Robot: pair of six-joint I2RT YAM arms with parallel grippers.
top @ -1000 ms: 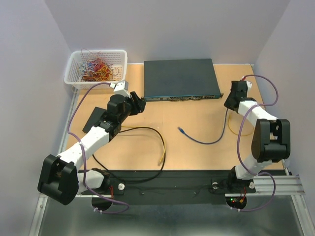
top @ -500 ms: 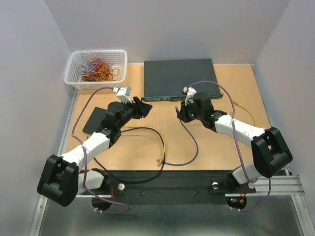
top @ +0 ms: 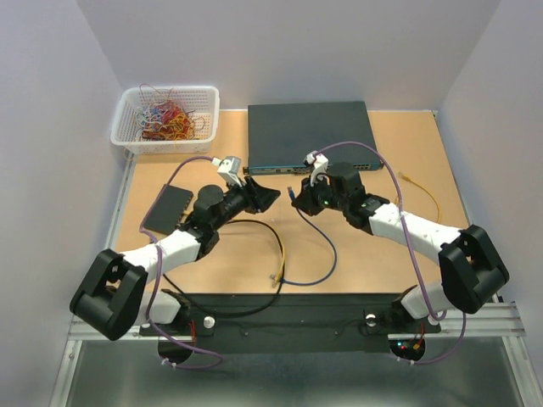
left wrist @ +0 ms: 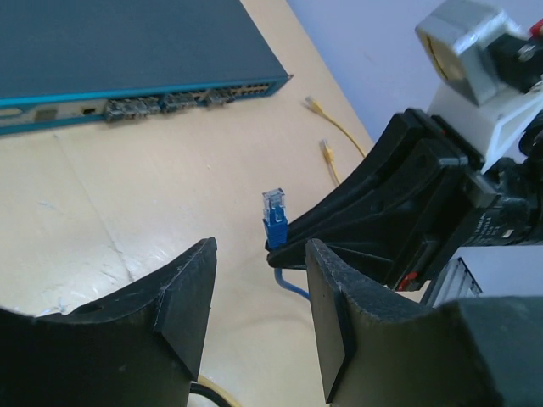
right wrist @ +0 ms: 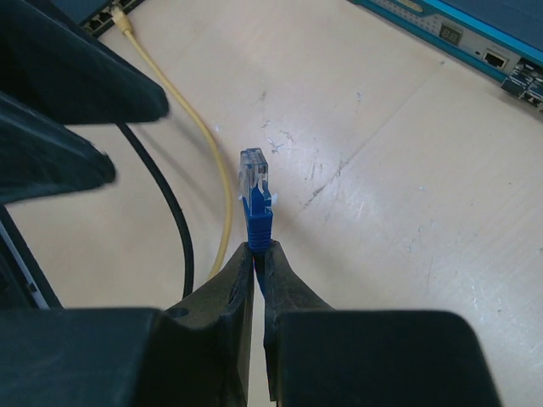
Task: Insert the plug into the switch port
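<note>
The plug [right wrist: 254, 191] is blue with a clear tip, and it points up out of my right gripper [right wrist: 259, 248], which is shut on its blue boot. From above, the plug [top: 293, 193] hangs over the table a little in front of the switch [top: 310, 136], a dark teal box whose port row [top: 316, 168] faces the arms. My left gripper [left wrist: 259, 250] is open and empty. The plug [left wrist: 274, 216] stands just beyond its fingertips. From above, the left gripper [top: 270, 197] faces the right gripper [top: 299, 197] with a small gap between them.
A white basket [top: 167, 117] of coloured wires stands at the back left. A flat black box [top: 166, 208] lies under the left arm. A black cable [top: 246, 224] and a yellow cable [top: 279, 254] cross the near table; the plug's blue cable [top: 329, 251] loops there, and another yellow cable [top: 422, 190] lies right.
My right arm has swung from the right side to the table's middle carrying the plug. My left arm has reached rightward until its open jaws face the plug.
</note>
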